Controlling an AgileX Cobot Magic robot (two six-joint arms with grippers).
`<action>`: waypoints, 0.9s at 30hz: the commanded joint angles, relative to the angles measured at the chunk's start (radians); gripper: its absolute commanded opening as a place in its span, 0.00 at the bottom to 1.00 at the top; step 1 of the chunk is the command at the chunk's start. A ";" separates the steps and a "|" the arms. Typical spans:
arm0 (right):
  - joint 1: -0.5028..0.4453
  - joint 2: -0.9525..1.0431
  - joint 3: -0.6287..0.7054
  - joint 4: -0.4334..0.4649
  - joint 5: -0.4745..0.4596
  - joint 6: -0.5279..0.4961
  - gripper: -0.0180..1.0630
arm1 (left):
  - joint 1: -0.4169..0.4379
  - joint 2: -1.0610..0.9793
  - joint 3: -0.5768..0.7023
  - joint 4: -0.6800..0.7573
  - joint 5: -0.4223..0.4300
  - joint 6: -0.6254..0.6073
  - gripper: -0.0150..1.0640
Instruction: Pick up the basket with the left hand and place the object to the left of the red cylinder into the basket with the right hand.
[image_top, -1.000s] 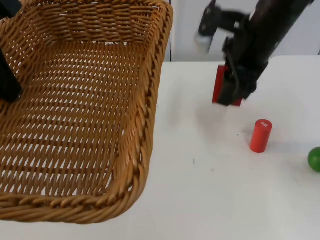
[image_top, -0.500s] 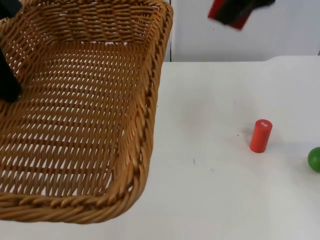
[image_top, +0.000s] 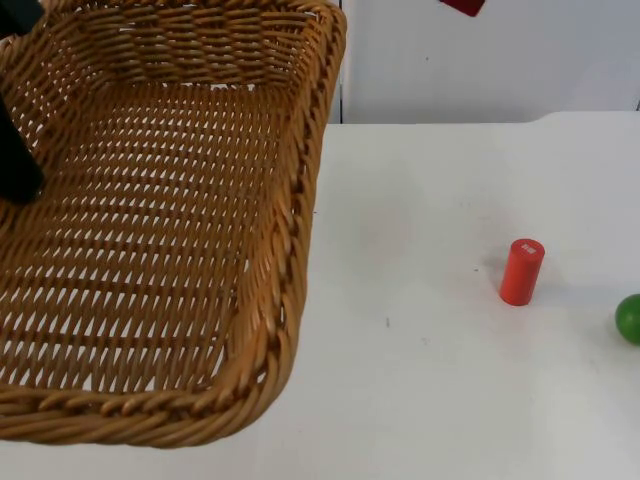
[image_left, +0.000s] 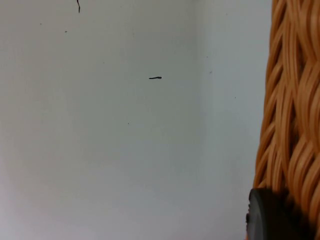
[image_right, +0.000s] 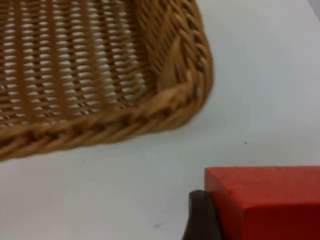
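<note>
Block (image_right: 265, 200), red, sits clamped in the right gripper (image_right: 210, 220), high above the table (image_top: 420, 300) beside the basket (image_top: 150, 250). Left gripper (image_left: 270, 220) grips the basket's rim. Cylinder (image_top: 521, 271) and green ball (image_top: 629, 318) stand apart at the table's right.

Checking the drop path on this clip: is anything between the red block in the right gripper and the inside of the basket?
Nothing visible. The red block hangs in the right gripper, the basket lies open and empty, held by the left gripper.
</note>
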 joint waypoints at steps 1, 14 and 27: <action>0.030 -0.013 -0.005 0.012 -0.008 0.000 0.02 | -0.003 -0.011 -0.002 -0.040 0.006 -0.006 0.01; 0.283 -0.013 -0.005 0.008 -0.213 0.014 0.02 | -0.003 -0.011 -0.002 -0.040 0.006 -0.006 0.01; 0.367 -0.013 -0.005 -0.052 -0.270 0.285 0.02 | -0.003 -0.011 -0.002 -0.040 0.006 -0.006 0.01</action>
